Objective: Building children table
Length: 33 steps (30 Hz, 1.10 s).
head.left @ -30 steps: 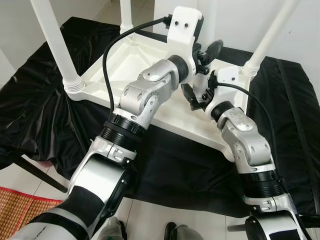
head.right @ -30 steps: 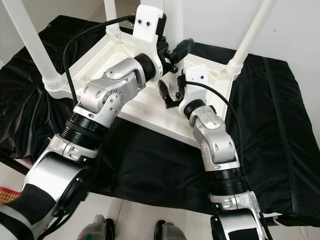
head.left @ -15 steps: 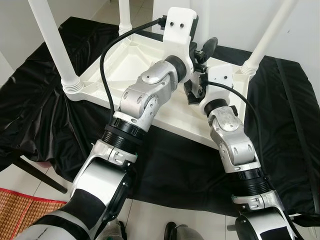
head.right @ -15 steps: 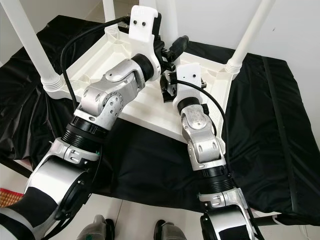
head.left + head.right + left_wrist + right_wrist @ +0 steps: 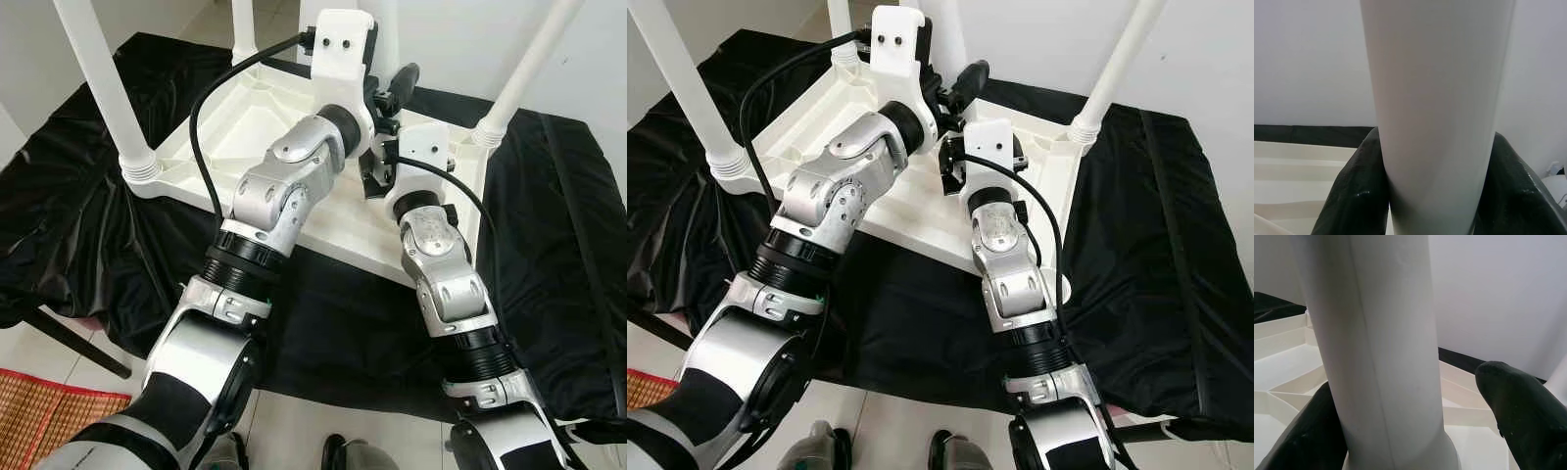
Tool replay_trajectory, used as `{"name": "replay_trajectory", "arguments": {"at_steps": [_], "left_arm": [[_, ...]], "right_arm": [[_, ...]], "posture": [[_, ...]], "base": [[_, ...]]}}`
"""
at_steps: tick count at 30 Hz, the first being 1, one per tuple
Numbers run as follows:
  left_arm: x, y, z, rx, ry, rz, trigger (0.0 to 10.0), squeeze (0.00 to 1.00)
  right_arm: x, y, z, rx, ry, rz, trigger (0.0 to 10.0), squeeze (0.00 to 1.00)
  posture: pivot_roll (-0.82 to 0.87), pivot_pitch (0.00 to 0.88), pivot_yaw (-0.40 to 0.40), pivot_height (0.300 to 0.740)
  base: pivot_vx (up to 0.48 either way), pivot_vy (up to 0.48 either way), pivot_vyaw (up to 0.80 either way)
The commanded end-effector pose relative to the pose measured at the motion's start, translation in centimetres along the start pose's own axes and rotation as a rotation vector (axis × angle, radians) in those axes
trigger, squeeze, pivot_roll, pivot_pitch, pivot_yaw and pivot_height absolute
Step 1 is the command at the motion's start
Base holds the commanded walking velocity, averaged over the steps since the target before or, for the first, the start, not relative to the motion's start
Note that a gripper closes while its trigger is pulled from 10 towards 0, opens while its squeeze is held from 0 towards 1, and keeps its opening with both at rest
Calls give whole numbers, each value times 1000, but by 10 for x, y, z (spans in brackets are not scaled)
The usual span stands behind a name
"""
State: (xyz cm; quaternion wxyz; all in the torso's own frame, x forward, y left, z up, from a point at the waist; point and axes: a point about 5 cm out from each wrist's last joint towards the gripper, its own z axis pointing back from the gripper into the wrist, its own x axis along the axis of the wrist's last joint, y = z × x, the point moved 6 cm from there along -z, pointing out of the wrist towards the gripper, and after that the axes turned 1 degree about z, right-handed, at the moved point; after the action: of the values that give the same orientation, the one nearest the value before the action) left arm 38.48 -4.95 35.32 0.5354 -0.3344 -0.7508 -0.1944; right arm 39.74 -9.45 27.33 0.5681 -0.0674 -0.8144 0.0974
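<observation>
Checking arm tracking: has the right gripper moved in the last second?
Yes. The right gripper has turned almost on the spot, over the upturned white table top, staying at the table leg.

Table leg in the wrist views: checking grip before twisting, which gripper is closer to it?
Left. The left gripper is clamped on the table leg, both fingers against it. The right gripper straddles it near its base, one finger standing clear.
</observation>
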Motion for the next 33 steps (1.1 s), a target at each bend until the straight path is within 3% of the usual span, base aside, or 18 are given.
{"name": "replay_trajectory", "arguments": {"at_steps": [1,2,3,5,6,25,33], "left_arm": [[-2,-28,-5,-85,4,-30,10000,0],[-3,-30,-5,-88,4,-39,10000,0],[-4,-32,-5,-92,6,-50,10000,0],[-5,-32,-5,-92,8,-52,10000,0],[-6,-33,-5,-93,9,-54,10000,0],[-12,-44,-6,-117,18,-52,10000,0],[-11,-46,-6,-119,14,-52,10000,0]], "right_arm": [[2,14,-1,36,0,56,5686,0],[3,15,-1,39,-5,60,1333,0],[4,17,-2,42,-7,55,5216,0],[4,17,-2,42,-7,50,5216,0],[5,18,-2,40,-9,42,10000,0],[16,10,-3,3,-68,-8,10000,0],[17,21,0,59,-79,-38,10000,0]], "posture": [[59,153,-25,740],[59,154,-26,740],[59,154,-26,740],[59,154,-26,740],[59,154,-27,740],[59,155,-26,740],[59,154,-28,740]], "base": [[0,0,0],[0,0,0],[0,0,0],[0,0,0],[0,0,0],[0,0,0],[0,0,0]]}}
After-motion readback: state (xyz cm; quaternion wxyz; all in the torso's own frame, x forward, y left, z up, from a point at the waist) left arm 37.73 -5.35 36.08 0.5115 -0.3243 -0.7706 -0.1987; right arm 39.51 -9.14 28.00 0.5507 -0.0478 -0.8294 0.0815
